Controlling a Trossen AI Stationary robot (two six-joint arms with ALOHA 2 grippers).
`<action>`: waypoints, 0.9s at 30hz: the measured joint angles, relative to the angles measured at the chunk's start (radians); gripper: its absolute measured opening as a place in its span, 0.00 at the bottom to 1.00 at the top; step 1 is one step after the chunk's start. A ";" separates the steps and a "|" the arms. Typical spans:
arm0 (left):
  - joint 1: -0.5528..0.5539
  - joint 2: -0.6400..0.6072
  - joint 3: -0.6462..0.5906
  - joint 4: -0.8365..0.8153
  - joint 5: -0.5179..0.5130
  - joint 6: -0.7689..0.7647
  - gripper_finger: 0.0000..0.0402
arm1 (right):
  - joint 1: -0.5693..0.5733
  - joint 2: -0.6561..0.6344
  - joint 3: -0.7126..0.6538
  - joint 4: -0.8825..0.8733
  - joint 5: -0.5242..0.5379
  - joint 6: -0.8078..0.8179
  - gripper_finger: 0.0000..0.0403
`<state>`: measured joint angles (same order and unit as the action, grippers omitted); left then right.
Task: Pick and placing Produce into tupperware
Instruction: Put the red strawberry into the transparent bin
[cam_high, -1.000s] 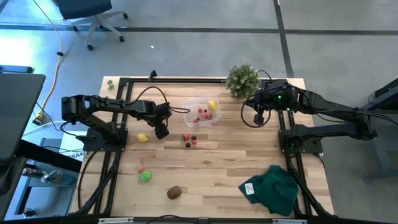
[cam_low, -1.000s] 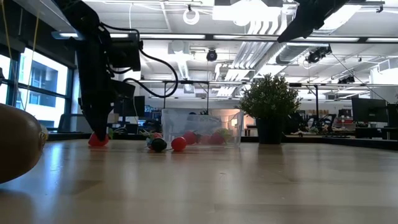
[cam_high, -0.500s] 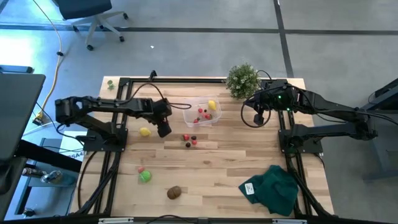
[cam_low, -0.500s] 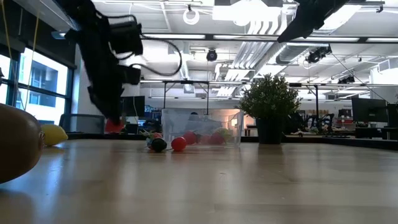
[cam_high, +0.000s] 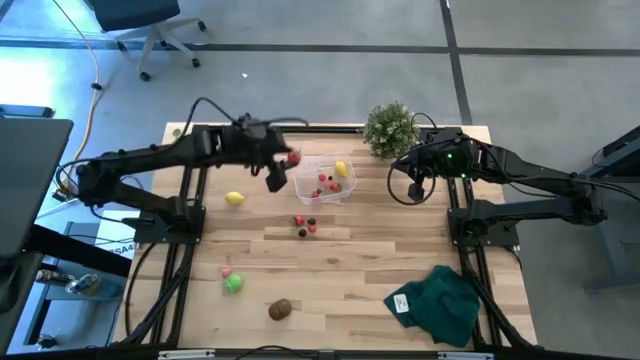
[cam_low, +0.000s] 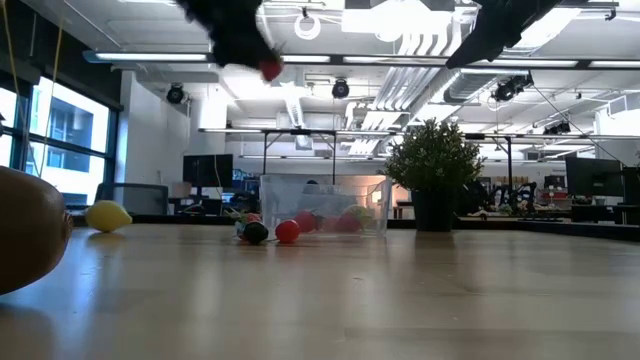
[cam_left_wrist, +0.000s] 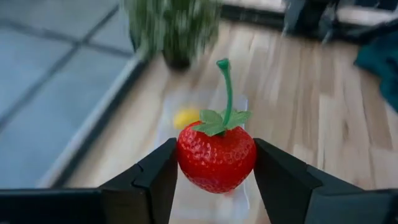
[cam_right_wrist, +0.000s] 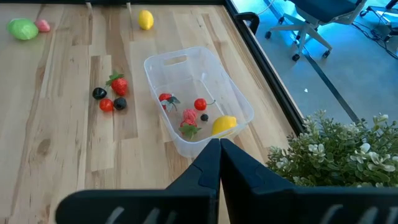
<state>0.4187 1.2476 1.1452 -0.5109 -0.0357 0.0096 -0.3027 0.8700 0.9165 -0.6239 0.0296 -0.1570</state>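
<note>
A red toy strawberry (cam_left_wrist: 216, 157) with a green stalk is clamped between the jaws of the left gripper (cam_high: 287, 160), which grip it on both flanks. One second earlier this gripper was low at the desk (cam_high: 360, 260), left of the loose berries; half a second earlier it was lifting clear; now it is raised and has swung toward the tupperware (cam_high: 325, 180), so that the strawberry hangs high in the low view (cam_low: 270, 68), just off the container's left edge and not yet over its middle. The pick is thus complete and the carry is under way; release over the container is judged the remaining step.

The tupperware lies near the far edge of the desk, beside the potted plant (cam_high: 389, 128), and already holds a yellow lemon (cam_right_wrist: 223, 125) and several small red pieces. Outside it remain a cluster of berries (cam_high: 306, 225) just in front, a second lemon (cam_high: 235, 198) to the left, and a green ball (cam_high: 233, 283) and brown kiwi (cam_high: 280, 309) nearer the front edge. A dark green cloth (cam_high: 438, 303) lies at the front right.

The right gripper (cam_right_wrist: 219, 149) waits above the far right of the desk, its jaws pressed together on nothing.
</note>
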 joint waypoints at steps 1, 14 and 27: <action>0.000 0.022 0.047 -0.007 0.001 0.025 0.45 | 0.000 0.000 0.000 0.000 0.000 0.000 0.00; 0.038 0.440 0.428 -0.255 0.013 0.204 0.46 | 0.000 0.000 0.000 0.000 0.000 0.000 0.00; 0.053 0.695 0.427 -0.337 0.047 0.234 0.46 | 0.000 0.000 0.000 0.000 0.000 0.000 0.00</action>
<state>0.4713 1.9422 1.5719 -0.8479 0.0109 0.2435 -0.3027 0.8700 0.9167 -0.6240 0.0299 -0.1570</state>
